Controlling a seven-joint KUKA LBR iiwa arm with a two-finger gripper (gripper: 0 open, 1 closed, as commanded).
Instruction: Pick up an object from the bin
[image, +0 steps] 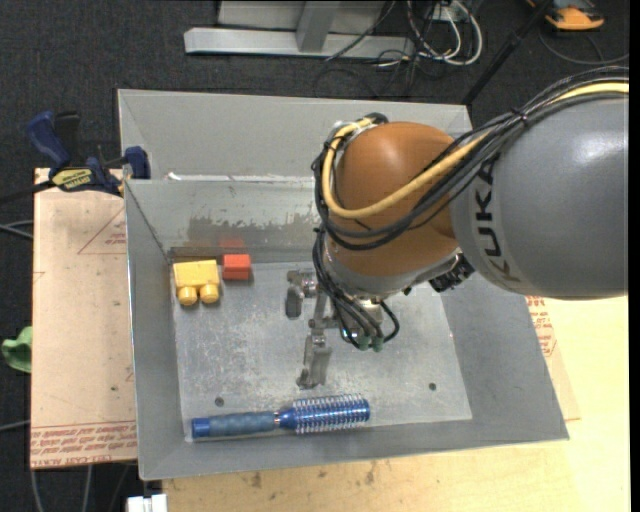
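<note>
In the camera view we note the gripper (314, 372) low at centre frame over the bin (230, 350) floor, just above the blue hairbrush (281, 417) along the lower edge, with a yellow block (195, 281) and a red block (237, 266) side by side at upper left; we cannot tell how far it is open or what it holds.

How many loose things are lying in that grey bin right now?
3. A yellow block at the far left, a small orange-red block just right of it, and a blue hairbrush along the near wall. The arm may hide more.
</note>
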